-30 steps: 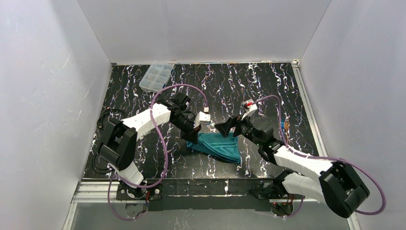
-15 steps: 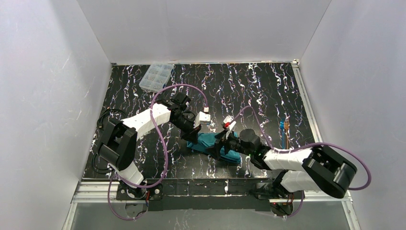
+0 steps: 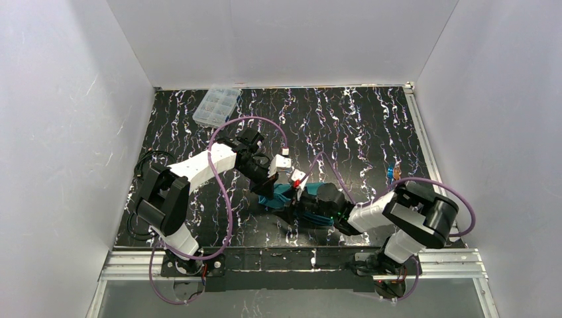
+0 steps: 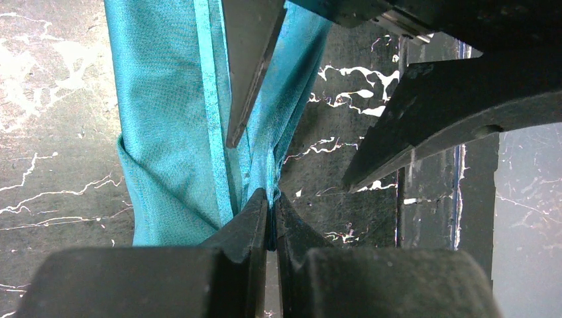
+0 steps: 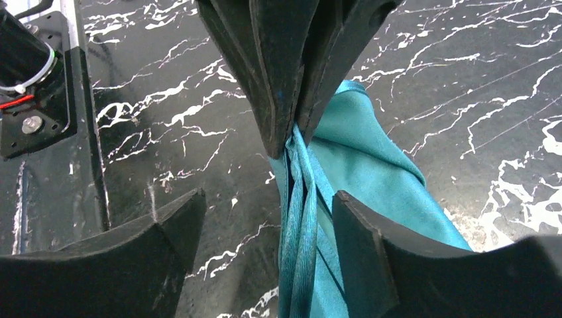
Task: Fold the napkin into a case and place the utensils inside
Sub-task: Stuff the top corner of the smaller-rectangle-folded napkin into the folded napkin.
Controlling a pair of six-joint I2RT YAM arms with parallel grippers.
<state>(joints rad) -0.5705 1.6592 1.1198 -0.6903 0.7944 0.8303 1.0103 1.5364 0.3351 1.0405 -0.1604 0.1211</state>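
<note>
The left gripper (image 4: pixel 270 199) pinches the napkin (image 4: pixel 166 119) edge to lift its layers; the right gripper (image 5: pixel 268 205) stands wide around them, probably to grasp.

On table (image 3: pixel 358 119), napkin (image 3: pixel 283 195) centre front, box (image 3: pixel 216 106) far-left corner, utensils (image 3: pixel 392 172) right edge, left gripper (image 4: pixel 270 209) on napkin's left end, right gripper (image 5: pixel 268 199) astride it from right
</note>
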